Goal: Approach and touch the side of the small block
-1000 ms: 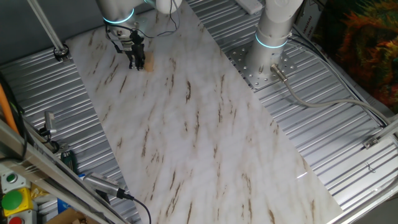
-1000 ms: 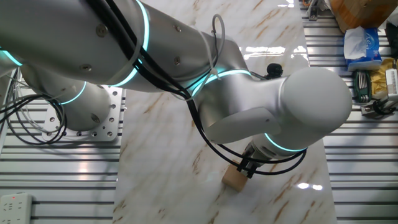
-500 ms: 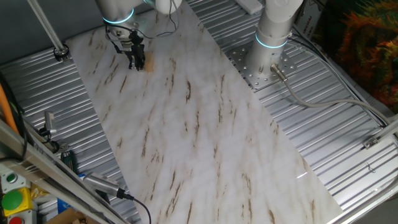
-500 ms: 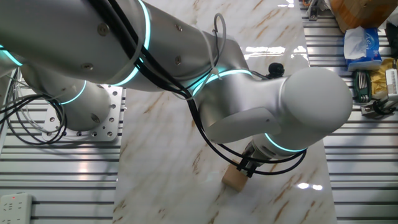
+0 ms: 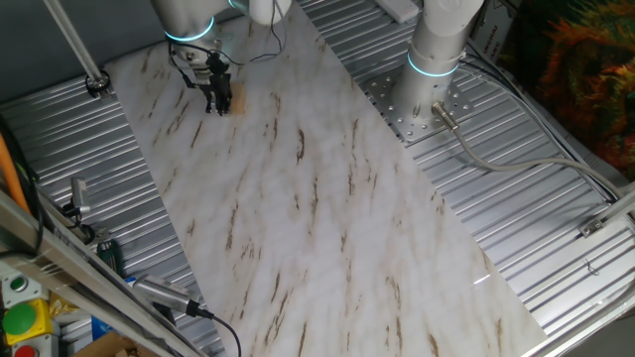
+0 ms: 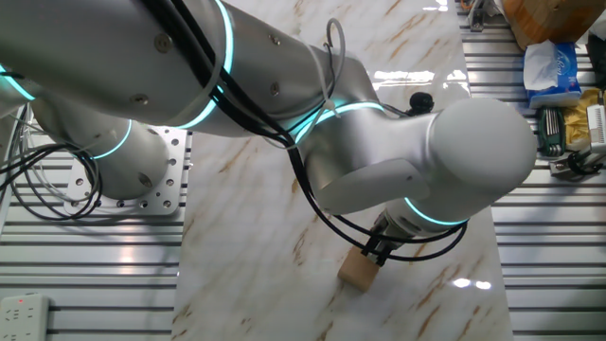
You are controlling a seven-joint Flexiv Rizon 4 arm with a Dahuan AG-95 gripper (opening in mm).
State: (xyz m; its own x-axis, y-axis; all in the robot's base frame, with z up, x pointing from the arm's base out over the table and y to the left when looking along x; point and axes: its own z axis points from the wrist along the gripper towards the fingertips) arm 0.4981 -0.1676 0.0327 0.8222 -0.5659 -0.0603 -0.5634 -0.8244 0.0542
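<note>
The small block (image 6: 357, 273) is a plain light tan cube on the marble board. In one fixed view it shows as a small tan patch (image 5: 229, 100) at the far left of the board. My gripper (image 6: 379, 257) points down at the block's upper right side, its black fingertips close together and right at the block's edge. In one fixed view the gripper (image 5: 213, 103) stands just left of the block. The fingers look shut and hold nothing. The big silver wrist hides most of the gripper in the other fixed view.
The marble board (image 5: 327, 228) lies on a ribbed metal table (image 5: 526, 198). The arm's base (image 5: 434, 59) stands at the board's right edge. Tools and a tissue pack (image 6: 552, 66) lie at the table's side. A cable (image 5: 516, 164) runs over the metal.
The gripper and wrist have shifted very slightly beside the block. The block has not moved.
</note>
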